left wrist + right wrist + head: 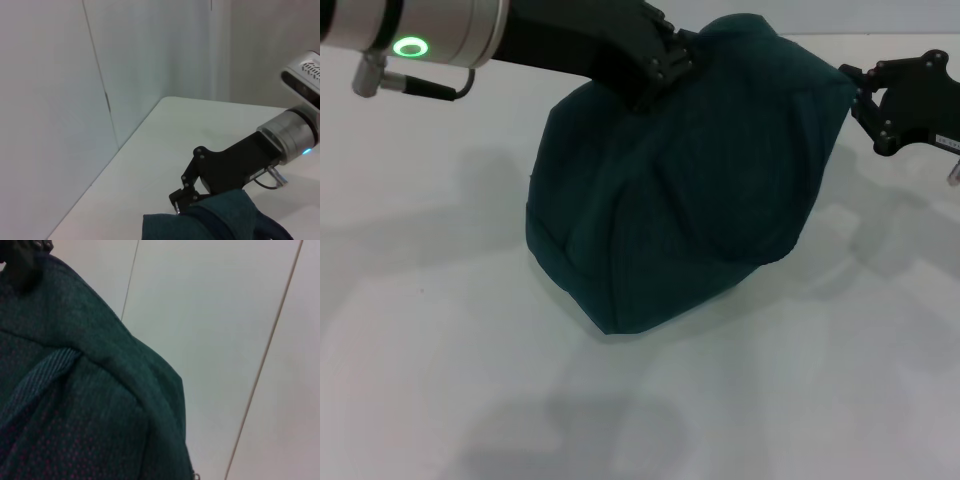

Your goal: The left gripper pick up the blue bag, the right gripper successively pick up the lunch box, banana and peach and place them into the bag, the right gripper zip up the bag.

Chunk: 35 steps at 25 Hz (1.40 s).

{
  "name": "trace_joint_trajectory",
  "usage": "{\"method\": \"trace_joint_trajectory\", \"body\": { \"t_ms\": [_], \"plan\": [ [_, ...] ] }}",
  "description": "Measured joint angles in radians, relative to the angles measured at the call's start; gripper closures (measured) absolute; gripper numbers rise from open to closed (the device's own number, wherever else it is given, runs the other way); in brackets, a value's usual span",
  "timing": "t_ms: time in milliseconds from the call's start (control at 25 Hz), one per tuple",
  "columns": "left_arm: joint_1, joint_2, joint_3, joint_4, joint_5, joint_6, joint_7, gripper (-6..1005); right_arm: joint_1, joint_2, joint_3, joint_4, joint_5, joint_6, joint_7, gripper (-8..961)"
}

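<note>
The blue bag (690,190) is a dark teal fabric bundle, tilted, with its lower end on the white table. My left gripper (665,68) is at the bag's top and shut on the fabric there. My right gripper (858,92) touches the bag's right corner. The left wrist view shows the right gripper (179,196) pressed against the edge of the blue bag (225,217). In the right wrist view the blue bag (75,400) fills the left part of the frame, with a ribbed strap across it. The lunch box, banana and peach are out of view.
The white table (440,350) spreads around the bag. The left wrist view shows the table (150,150) ending against a pale wall (50,100) beyond my right arm.
</note>
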Motion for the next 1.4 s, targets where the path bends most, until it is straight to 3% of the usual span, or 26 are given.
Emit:
{"method": "trace_joint_trajectory", "body": {
  "t_ms": [400,960,1120,1160,1400],
  "plan": [
    [0.027,-0.002,0.015,-0.084,0.006,-0.079,0.035,938,-0.017,0.002,0.007,-0.001,0.055,-0.007,0.0,884],
    [0.072,-0.004,0.061,-0.255,-0.029,-0.288,0.076,894,-0.1,-0.001,0.024,0.0,0.178,-0.066,0.001,463],
    [0.097,-0.002,0.054,-0.305,-0.121,-0.336,0.099,882,-0.12,-0.001,0.031,0.001,0.201,-0.106,0.005,270],
    [0.104,-0.002,0.051,-0.31,-0.135,-0.342,0.11,846,-0.122,-0.002,0.034,0.001,0.202,-0.113,0.005,222],
    [0.177,-0.003,0.012,-0.292,-0.254,-0.371,0.214,604,-0.146,-0.003,0.106,0.024,0.222,-0.248,0.035,198]
  ]
}}
